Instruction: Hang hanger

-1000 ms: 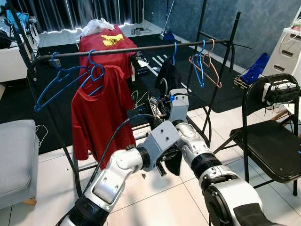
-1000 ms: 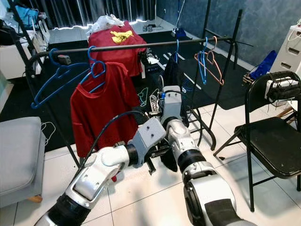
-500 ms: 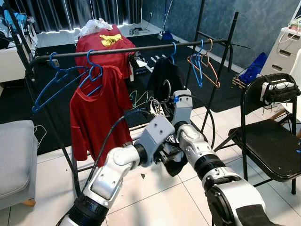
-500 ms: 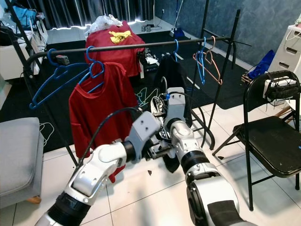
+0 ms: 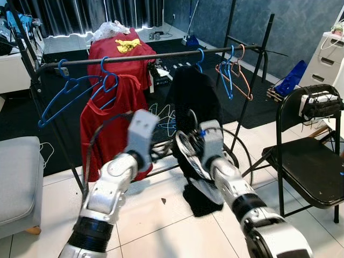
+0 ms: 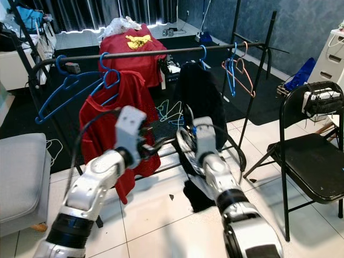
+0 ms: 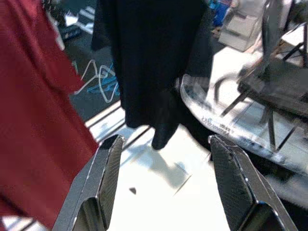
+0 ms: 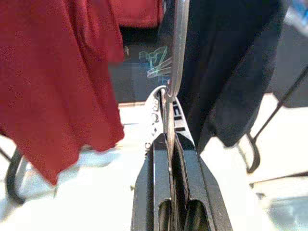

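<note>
Both arms are reaching toward the black metal clothes rail (image 5: 161,55) at frame centre. I'm pinching a broad printed hanger with a thin metal hook in my right pincer (image 8: 169,139), fingers pressed together on it, below the hanging black garment (image 5: 191,99). My left pincer (image 7: 163,168) is spread wide, beside the red shirt (image 5: 110,126).

White tiled floor (image 5: 161,226) with a dark carpet (image 5: 161,54) behind. Black clothes rack (image 5: 150,56) standing across tile and carpet. On its rail: empty blue hanger (image 5: 64,94), red shirt (image 5: 110,126) on a blue hanger, black garment (image 5: 191,94), a cluster of blue and orange hangers (image 5: 232,72). Black folding chair (image 5: 306,161) on the tiles at right, grey cushioned seat (image 5: 19,183) at left.
</note>
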Available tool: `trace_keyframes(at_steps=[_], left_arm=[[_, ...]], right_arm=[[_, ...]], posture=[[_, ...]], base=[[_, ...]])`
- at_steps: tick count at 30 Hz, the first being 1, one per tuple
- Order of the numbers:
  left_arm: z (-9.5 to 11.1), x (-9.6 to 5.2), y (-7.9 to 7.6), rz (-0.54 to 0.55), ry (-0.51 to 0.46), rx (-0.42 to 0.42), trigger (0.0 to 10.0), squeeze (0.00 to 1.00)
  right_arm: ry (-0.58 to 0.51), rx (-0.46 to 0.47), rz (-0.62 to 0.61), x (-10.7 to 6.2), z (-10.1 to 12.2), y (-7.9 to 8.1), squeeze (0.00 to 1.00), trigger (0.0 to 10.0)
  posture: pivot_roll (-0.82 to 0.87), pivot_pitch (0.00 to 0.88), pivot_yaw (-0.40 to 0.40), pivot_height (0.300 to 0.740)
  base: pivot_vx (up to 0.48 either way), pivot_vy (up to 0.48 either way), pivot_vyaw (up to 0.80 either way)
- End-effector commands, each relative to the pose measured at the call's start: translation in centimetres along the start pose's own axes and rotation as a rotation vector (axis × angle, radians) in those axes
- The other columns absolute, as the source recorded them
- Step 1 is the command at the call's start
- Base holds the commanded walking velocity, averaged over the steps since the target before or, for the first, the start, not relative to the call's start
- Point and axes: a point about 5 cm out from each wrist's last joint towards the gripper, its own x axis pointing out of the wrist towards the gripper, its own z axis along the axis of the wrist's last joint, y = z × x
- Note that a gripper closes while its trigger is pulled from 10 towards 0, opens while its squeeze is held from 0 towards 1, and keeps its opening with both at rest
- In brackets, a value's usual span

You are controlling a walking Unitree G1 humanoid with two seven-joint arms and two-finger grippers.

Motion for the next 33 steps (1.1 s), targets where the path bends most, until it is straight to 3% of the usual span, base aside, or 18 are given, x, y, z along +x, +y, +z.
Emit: trace_keyframes(at_steps=[1, 2, 5, 6, 10, 17, 27, 33], left_arm=[[-0.4, 0.0, 0.0, 0.008, 0.016, -0.01, 10.0, 0.0], [-1.6, -0.7, 0.7, 0.055, 0.032, -0.017, 10.0, 0.0], [-1.6, -0.7, 0.7, 0.055, 0.032, -0.017, 10.0, 0.0], [-2.5, -1.3, 1.0, 0.08, 0.032, -0.031, 10.0, 0.0], [-3.2, -2.0, 0.4, 0.063, 0.006, -0.067, 10.0, 0.0], [-3.1, -1.9, -0.4, 0.01, -0.011, -0.074, 10.0, 0.0], [-2.5, -1.5, -1.1, -0.026, -0.032, -0.06, 10.0, 0.0], [-2.1, -1.2, -1.3, -0.026, -0.061, -0.069, 10.0, 0.0]], right_arm=[[-0.062, -0.022, 0.015, 0.2, 1.2, 0.2, 0.0, 10.0], [-0.11, -0.039, 0.016, -0.5, 1.5, -0.4, 0.0, 10.0], [-0.11, -0.039, 0.016, -0.5, 1.5, -0.4, 0.0, 10.0], [-0.157, -0.064, 0.015, -1.4, 1.8, -1.0, 0.0, 10.0], [-0.201, -0.083, 0.006, -2.9, 1.9, -1.7, 0.0, 10.0], [-0.212, -0.058, -0.004, -3.3, 1.9, -1.7, 0.0, 10.0], [-0.204, -0.035, 0.001, -3.5, 1.9, -1.2, 0.0, 10.0], [-0.192, -0.026, 0.001, -4.0, 2.1, -1.4, 0.0, 10.0]], posture=[[-0.08, 0.006, -0.035, 0.74], [-0.08, 0.008, -0.035, 0.74], [-0.08, 0.008, -0.035, 0.74], [-0.09, 0.011, -0.037, 0.74], [-0.11, 0.011, -0.033, 0.74], [-0.11, 0.01, -0.033, 0.74], [-0.1, 0.001, -0.034, 0.74], [-0.11, 0.0, -0.033, 0.74]], base=[[0.0, 0.0, 0.0], [0.0, 0.0, 0.0], [0.0, 0.0, 0.0], [0.0, 0.0, 0.0], [0.0, 0.0, 0.0], [0.0, 0.0, 0.0], [0.332, 0.0, 0.0], [0.378, 0.0, -0.48]])
